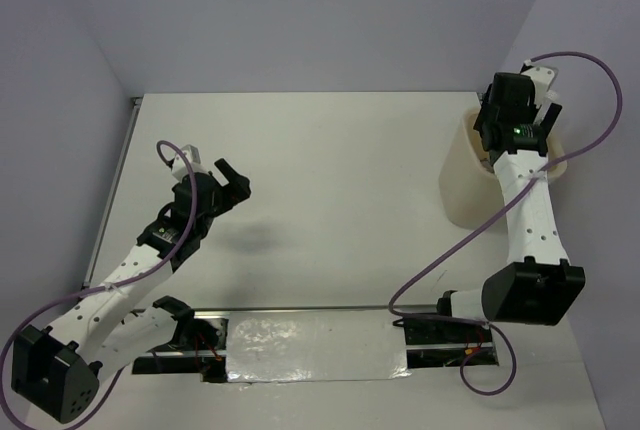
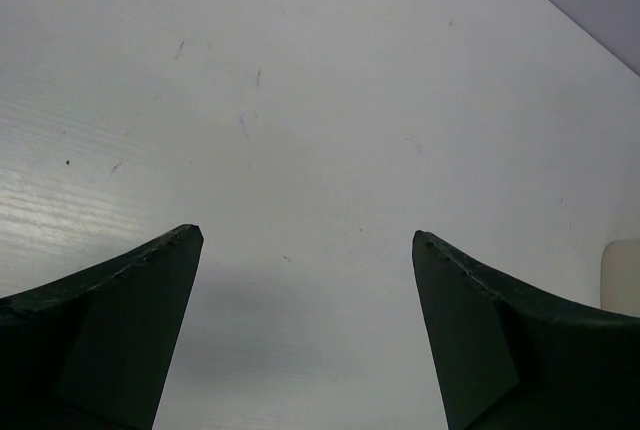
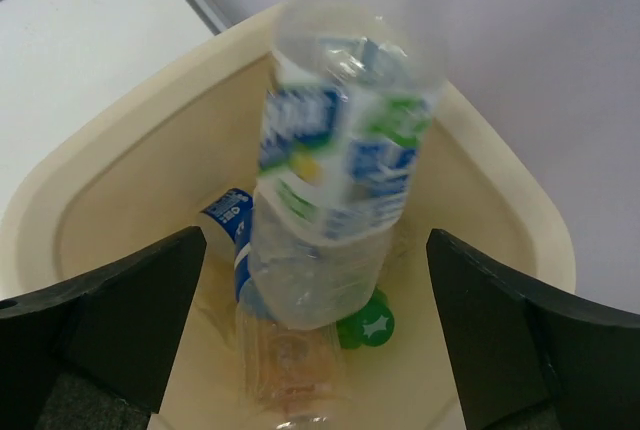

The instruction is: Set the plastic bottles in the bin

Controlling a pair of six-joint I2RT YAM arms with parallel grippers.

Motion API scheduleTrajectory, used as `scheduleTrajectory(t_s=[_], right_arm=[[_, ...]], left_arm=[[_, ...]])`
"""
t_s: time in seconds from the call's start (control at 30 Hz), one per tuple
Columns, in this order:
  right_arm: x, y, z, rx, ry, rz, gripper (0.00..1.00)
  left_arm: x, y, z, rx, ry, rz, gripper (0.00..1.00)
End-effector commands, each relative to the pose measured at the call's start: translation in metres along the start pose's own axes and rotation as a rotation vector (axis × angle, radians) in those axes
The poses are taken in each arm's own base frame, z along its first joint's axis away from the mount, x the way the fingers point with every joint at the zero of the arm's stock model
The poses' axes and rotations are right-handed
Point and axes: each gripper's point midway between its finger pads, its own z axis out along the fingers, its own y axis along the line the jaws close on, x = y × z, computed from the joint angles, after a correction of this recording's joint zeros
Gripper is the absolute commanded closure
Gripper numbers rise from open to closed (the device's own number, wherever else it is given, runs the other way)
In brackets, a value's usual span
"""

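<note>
In the right wrist view my right gripper (image 3: pixel 315 240) is open right above the cream-beige bin (image 3: pixel 90 160). A clear plastic bottle with a blue-and-green label (image 3: pixel 340 150) is between the wide-apart fingers, touching neither, blurred, its base pointing down into the bin. On the bin's floor lie a blue-labelled clear bottle (image 3: pixel 228 215), a green bottle (image 3: pixel 368 322) cap and an orange-tinted bottle (image 3: pixel 285 360). In the top view the right gripper (image 1: pixel 520 100) hovers over the bin (image 1: pixel 460 185) at the far right. My left gripper (image 1: pixel 235 182) is open and empty above bare table (image 2: pixel 305 235).
The white table (image 1: pixel 330 170) has a metal edge strip on its left side and a grey wall behind and to the right. A shiny foil strip (image 1: pixel 310 345) lies between the arm bases. A sliver of the bin (image 2: pixel 622 275) shows at the left wrist view's right edge.
</note>
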Motion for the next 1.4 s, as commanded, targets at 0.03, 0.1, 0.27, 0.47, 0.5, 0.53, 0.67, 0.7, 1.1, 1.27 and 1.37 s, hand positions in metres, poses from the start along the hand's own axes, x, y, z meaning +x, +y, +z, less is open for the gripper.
scheduleTrajectory(t_s=[0.03, 0.1, 0.27, 0.47, 0.5, 0.53, 0.67, 0.7, 1.1, 1.27, 1.37], right_arm=[[-0.025, -0.014, -0.031, -0.038, -0.079, 0.108, 0.0], [-0.033, -0.016, -0.04, -0.064, -0.101, 0.125, 0.0], [-0.055, -0.005, -0.074, -0.248, -0.183, 0.134, 0.0], [-0.048, 0.053, -0.132, -0.633, -0.289, 0.096, 0.0], [-0.038, 0.075, -0.148, -0.711, -0.286, 0.061, 0.0], [-0.033, 0.082, -0.154, -0.72, -0.289, 0.045, 0.0], [0.001, 0.128, -0.18, -0.828, -0.239, -0.003, 0.0], [0.023, 0.146, -0.187, -0.879, -0.206, -0.026, 0.0], [0.148, 0.204, -0.188, -0.999, -0.071, 0.081, 0.0], [0.138, 0.195, -0.192, -1.016, -0.124, 0.198, 0.0], [0.139, 0.189, -0.19, -1.012, -0.155, 0.208, 0.0]], left_arm=[[-0.012, -0.005, 0.0, 0.01, -0.037, 0.023, 0.01], [-0.013, -0.004, 0.0, 0.001, -0.037, 0.026, 0.01], [-0.014, -0.003, 0.001, -0.003, -0.037, 0.042, 0.01], [-0.02, -0.002, -0.003, -0.021, -0.043, 0.055, 0.01], [-0.019, 0.001, -0.004, -0.031, -0.038, 0.06, 0.01], [-0.021, 0.002, -0.006, -0.032, -0.044, 0.056, 0.01], [-0.021, 0.014, -0.01, -0.074, -0.06, 0.044, 0.01], [-0.018, 0.019, -0.012, -0.089, -0.057, 0.044, 0.01], [-0.007, 0.047, -0.017, -0.144, -0.084, 0.025, 0.01], [-0.005, 0.05, -0.018, -0.154, -0.079, 0.029, 0.01], [-0.006, 0.051, -0.019, -0.156, -0.087, 0.024, 0.01]])
